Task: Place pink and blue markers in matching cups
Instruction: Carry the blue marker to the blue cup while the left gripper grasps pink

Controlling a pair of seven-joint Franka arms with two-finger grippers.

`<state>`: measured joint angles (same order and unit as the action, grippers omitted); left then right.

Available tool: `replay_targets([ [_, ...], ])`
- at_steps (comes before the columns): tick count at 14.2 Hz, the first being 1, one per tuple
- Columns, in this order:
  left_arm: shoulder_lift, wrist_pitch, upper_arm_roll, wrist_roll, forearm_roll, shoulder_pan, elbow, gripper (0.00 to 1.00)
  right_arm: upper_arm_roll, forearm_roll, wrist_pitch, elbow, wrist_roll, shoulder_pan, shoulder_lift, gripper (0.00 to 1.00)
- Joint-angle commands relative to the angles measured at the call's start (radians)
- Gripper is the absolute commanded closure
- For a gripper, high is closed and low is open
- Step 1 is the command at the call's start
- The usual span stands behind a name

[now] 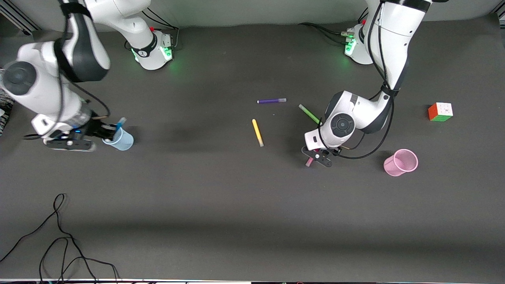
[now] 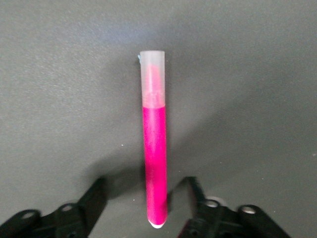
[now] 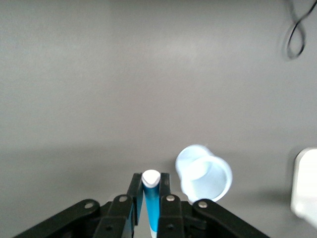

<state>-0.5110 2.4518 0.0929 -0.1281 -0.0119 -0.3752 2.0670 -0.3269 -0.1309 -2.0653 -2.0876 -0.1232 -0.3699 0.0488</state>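
My right gripper (image 1: pixel 112 131) is shut on the blue marker (image 1: pixel 120 123), holding it upright well above the pale blue cup (image 1: pixel 121 141) at the right arm's end of the table. In the right wrist view the marker (image 3: pixel 151 203) stands between the shut fingers (image 3: pixel 135 191), with the cup (image 3: pixel 204 177) beside it. My left gripper (image 1: pixel 315 157) is low over the pink marker (image 1: pixel 309 161). In the left wrist view the marker (image 2: pixel 154 158) lies flat on the table between the open fingers (image 2: pixel 95 196). The pink cup (image 1: pixel 401 162) stands upright toward the left arm's end.
A purple marker (image 1: pixel 271 101), a yellow marker (image 1: pixel 257 132) and a green marker (image 1: pixel 309 113) lie mid-table. A colour cube (image 1: pixel 440 111) sits at the left arm's end. Black cables (image 1: pixel 59 236) lie near the front edge at the right arm's end.
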Motion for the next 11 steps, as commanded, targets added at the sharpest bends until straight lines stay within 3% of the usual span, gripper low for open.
replay_targets([
  [1,0.009,-0.01,-0.007,0.016,0.004,-0.013,0.001,0.75,-0.096,-0.045,-0.141,-0.133,0.138,-0.011,0.097,1.0],
  [3,0.011,-0.011,-0.005,0.028,0.003,-0.013,-0.001,0.96,-0.159,-0.047,-0.26,-0.207,0.221,-0.011,0.114,1.0],
  [4,0.011,-0.011,-0.007,0.031,0.003,-0.013,-0.001,1.0,-0.171,-0.047,-0.318,-0.236,0.238,-0.011,0.111,1.0],
  [7,0.022,-0.069,-0.007,0.028,-0.003,-0.005,-0.022,1.0,-0.202,-0.047,-0.479,-0.337,0.252,-0.011,0.097,1.0],
  [11,0.129,-0.444,-0.007,0.006,-0.058,0.083,-0.19,1.0,-0.214,-0.047,-0.648,-0.454,0.249,-0.011,0.077,1.0],
])
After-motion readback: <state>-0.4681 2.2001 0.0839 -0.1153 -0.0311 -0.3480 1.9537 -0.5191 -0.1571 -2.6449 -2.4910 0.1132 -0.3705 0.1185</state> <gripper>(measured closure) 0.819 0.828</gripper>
